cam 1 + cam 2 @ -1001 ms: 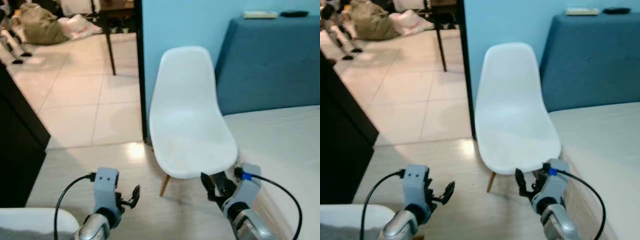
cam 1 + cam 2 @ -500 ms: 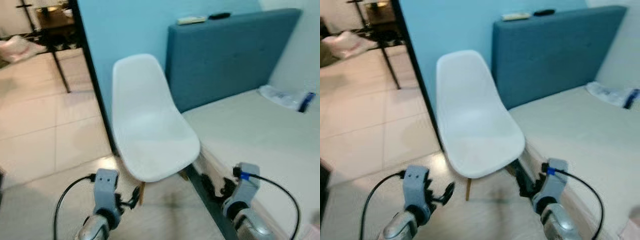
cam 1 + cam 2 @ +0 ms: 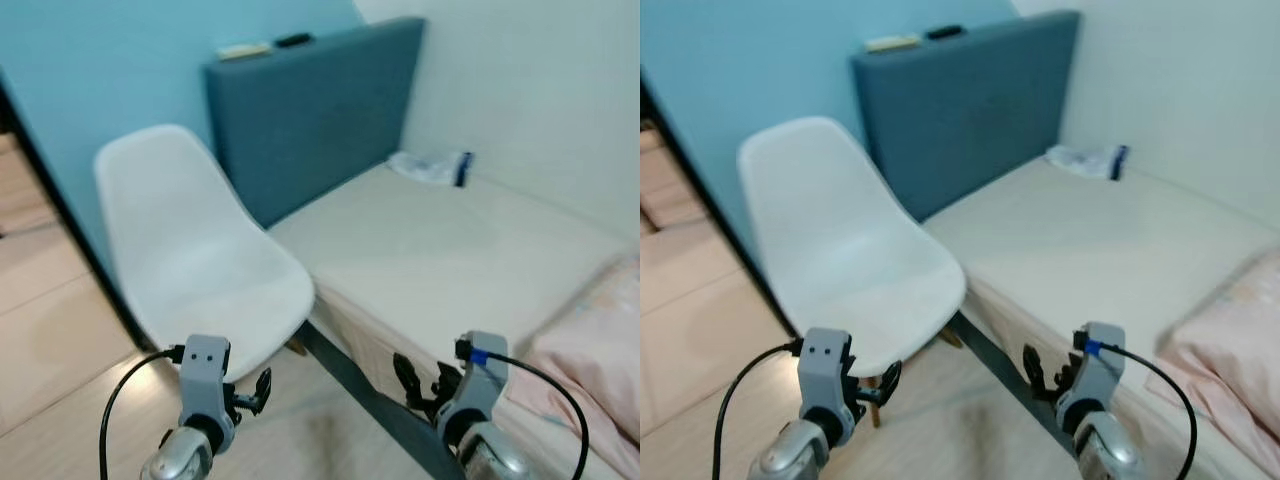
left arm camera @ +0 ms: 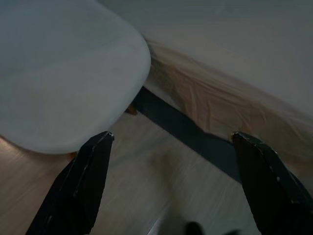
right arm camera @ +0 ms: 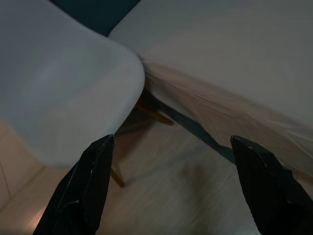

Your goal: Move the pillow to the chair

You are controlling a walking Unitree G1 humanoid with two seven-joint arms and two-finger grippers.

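Both grippers are hovering low in front of the robot, fingers spread and gripping nothing. The left gripper (image 3: 256, 392) is hanging just before the front edge of the white chair (image 3: 200, 260), over the pale wood floor (image 3: 60, 390); its wrist view is showing the two black fingers (image 4: 78, 191) wide apart, framing the chair's seat edge, the dark bed frame rail (image 4: 190, 134) and the floor between them. The right gripper (image 3: 420, 380) is hovering near the side of the bed (image 3: 450, 250), by the same dark rail, its own fingers (image 5: 83, 183) likewise standing well apart in the wrist view.

The pink pillow (image 3: 600, 350) is lying on the mattress at the robot's far right, partly cut off by the picture's edge. It is sitting to the right of the right gripper and apart from it, with the mattress edge between them. It is well apart from the left gripper and from the chair, which is standing to the left of the bed, just beside its corner.

Farther back, a blue headboard (image 3: 310, 110) is rising against the wall, with two small flat items on top too small to identify. A crumpled clear bag (image 3: 430, 167) is lying on the mattress near the headboard.
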